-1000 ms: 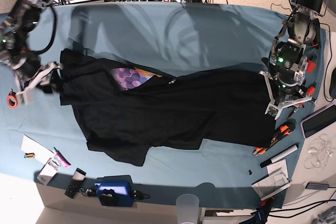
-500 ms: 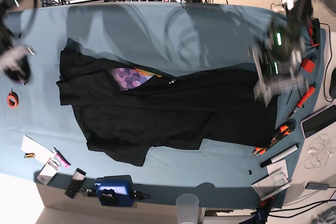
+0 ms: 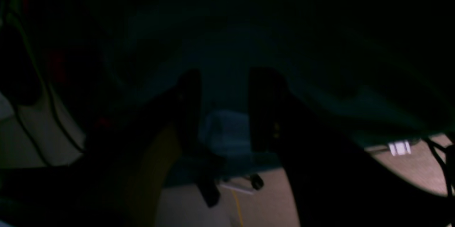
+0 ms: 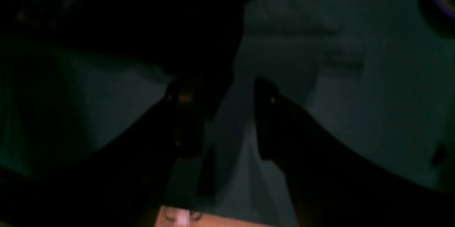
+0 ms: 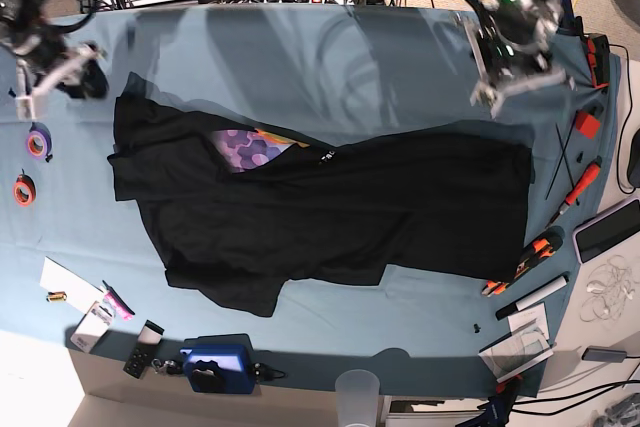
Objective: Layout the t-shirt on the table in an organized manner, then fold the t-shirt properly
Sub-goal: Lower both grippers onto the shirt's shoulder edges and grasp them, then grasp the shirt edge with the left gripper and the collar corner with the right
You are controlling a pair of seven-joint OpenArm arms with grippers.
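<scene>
T-shirt (image 5: pixel 330 212), black and short-sleeved, lies spread lengthwise across the middle of the teal desk (image 5: pixel 330 52). It is not flat: one flap is turned back near the left of the base view, showing a purple and orange print (image 5: pixel 250 145), and the lower edge bunches into an uneven fold. Small white lettering (image 5: pixel 327 156) sits near the collar but is too small to read; no brand can be made out.

Both arms are raised clear of the cloth. The left claw (image 5: pixel 508 47) hangs above the far right corner of the desk, and the right claw (image 5: pixel 58 65) above the far left edge; each has its jaws spread with nothing between them.

The fabric looks light, soft and limp, likely to sag and drag rather than slide. Pinching it at corners of the hem or at the shoulder seams would probably give the best control.
</scene>
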